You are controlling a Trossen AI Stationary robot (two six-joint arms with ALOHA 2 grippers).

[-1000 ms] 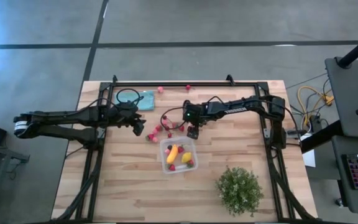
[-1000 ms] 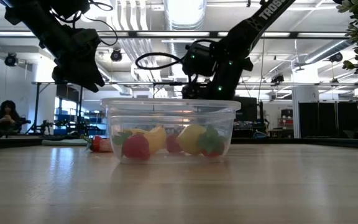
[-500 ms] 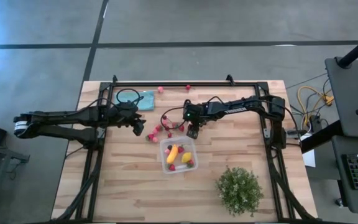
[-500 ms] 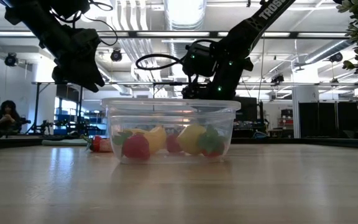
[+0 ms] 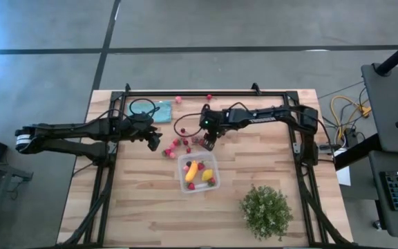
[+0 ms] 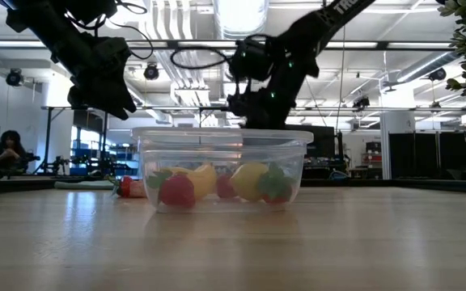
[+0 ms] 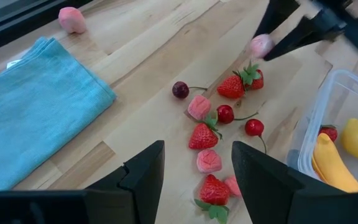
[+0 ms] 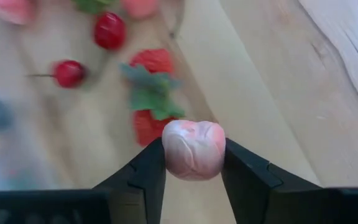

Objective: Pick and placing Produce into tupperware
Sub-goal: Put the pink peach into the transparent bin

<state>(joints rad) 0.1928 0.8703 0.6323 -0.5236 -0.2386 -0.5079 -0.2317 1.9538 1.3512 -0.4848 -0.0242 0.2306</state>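
From above, you see the right gripper [image 5: 208, 143] over the loose produce [image 5: 182, 144], just behind the tupperware [image 5: 199, 173], which sits near the table's middle and already contains yellow and red pieces. The left gripper [image 5: 154, 141] waits beside the same scatter, near the teal cloth [image 5: 162, 110].

At table height, the tupperware [image 6: 222, 168] stands upright and its contents show through the clear wall. Both arms hang above and behind it.

In the left wrist view, the left gripper [image 7: 196, 163] has its fingers spread with nothing between them; strawberries, cherries and pink pieces lie below it on the wood.

In the right wrist view, the right gripper [image 8: 192, 154] pinches one pink piece [image 8: 192, 149] across its widest part, lifted clear of the strawberries under it.

I judge that this piece is light, and its smooth, rounded skin can slip. So you should keep the hold across the middle, not near the top.
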